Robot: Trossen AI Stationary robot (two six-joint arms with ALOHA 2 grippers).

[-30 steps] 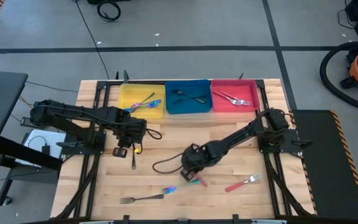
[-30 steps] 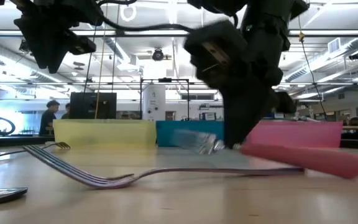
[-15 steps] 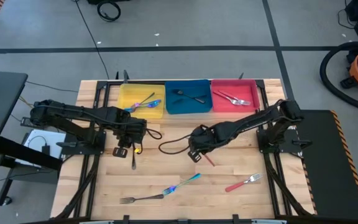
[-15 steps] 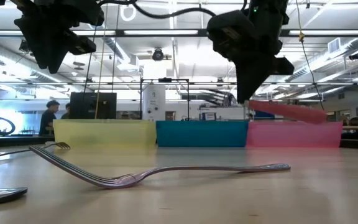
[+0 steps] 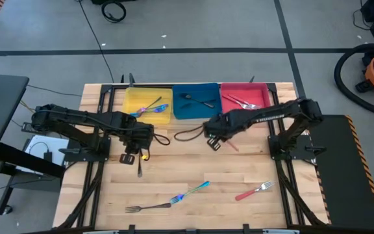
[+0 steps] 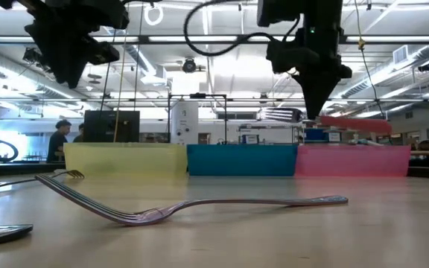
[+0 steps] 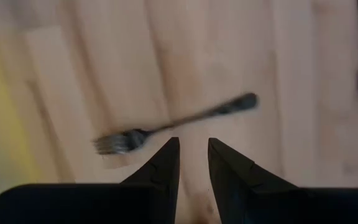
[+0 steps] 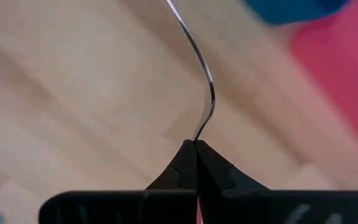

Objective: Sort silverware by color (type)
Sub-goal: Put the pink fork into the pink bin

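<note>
High view: the right gripper point(image 5: 214, 142) was clamped on a red-handled utensil point(image 5: 230, 145) above the table point(image 5: 174, 169) just short of the red tray point(image 5: 245, 110), while the left gripper point(image 5: 135, 155) hovered over a dark fork point(image 5: 139, 168), its fingers slightly apart. Low view: the red-handled utensil was held level in the air; left wrist view: the dark fork lay on the wood just beyond the parted fingers point(image 7: 166, 163)

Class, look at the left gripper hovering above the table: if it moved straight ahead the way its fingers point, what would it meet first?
Most likely the dark fork on the wooden table. The left gripper points down with its fingers apart, and the fork lies just beyond their tips; depth is uncertain, so it might pass beside the handle and meet the wood.
</note>
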